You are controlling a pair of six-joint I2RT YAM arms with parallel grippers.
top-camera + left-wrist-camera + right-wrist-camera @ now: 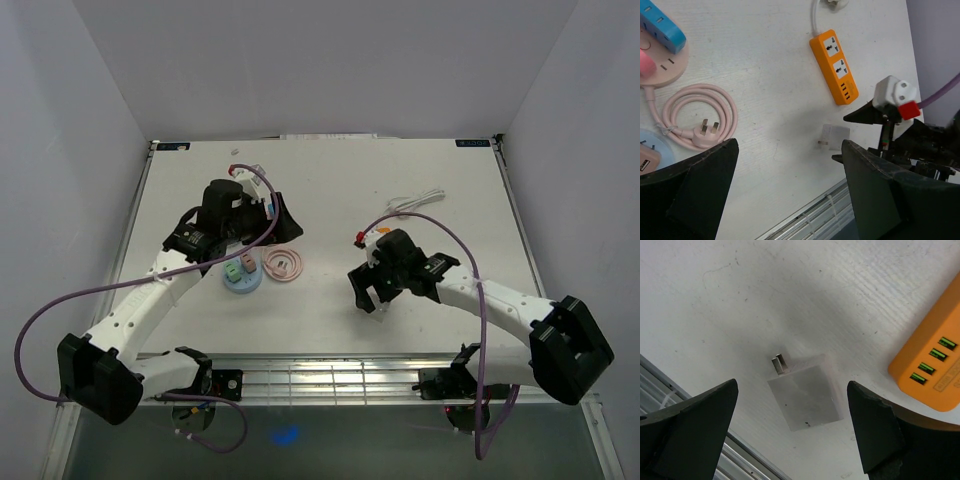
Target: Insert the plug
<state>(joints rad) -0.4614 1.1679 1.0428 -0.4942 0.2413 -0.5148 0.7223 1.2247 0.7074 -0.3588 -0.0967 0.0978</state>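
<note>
White table (330,170), pale walls on three sides.

Left gripper (790,145): jaws wide, holding nothing, raised above the table. Far to its left lie a blue strip (662,25) over a pink disc (670,67). A coiled pink cord (695,117) lies just beyond its left finger. An orange strip (835,67) lies ahead and to its right.

The plug (805,397) is a white cube adapter lying flat on the table. Two prongs show at its upper-left edge in the right wrist view.

Right gripper (791,385): jaws wide, empty, directly over the plug with one finger on either side, not touching it. The orange strip sits just past its right finger (890,430), near the plug but apart from it.
</note>
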